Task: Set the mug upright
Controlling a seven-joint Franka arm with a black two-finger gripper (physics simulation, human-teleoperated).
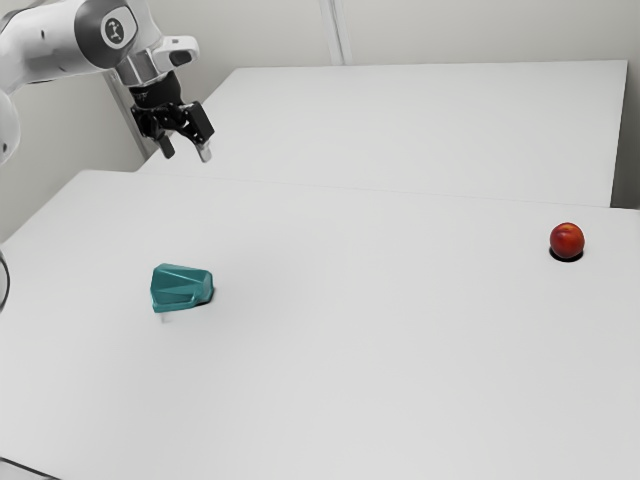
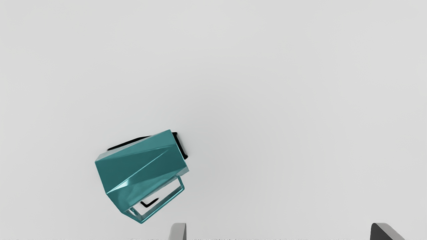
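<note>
In the exterior view my gripper (image 1: 186,152) hangs high over the table, above and behind the teal mug (image 1: 181,288), well apart from it. The faceted mug lies on its side on the white surface. In the wrist view the mug (image 2: 143,166) shows its angular handle, which juts out toward the near finger. My gripper (image 2: 278,231) has its two fingers wide apart with nothing between them. Which end of the mug is its mouth, I cannot tell for sure.
A red ball-like fruit (image 1: 567,240) rests on the white table (image 1: 380,350), far off toward the exterior view's right. Behind that table stands another white surface (image 1: 430,120), with walls beyond it.
</note>
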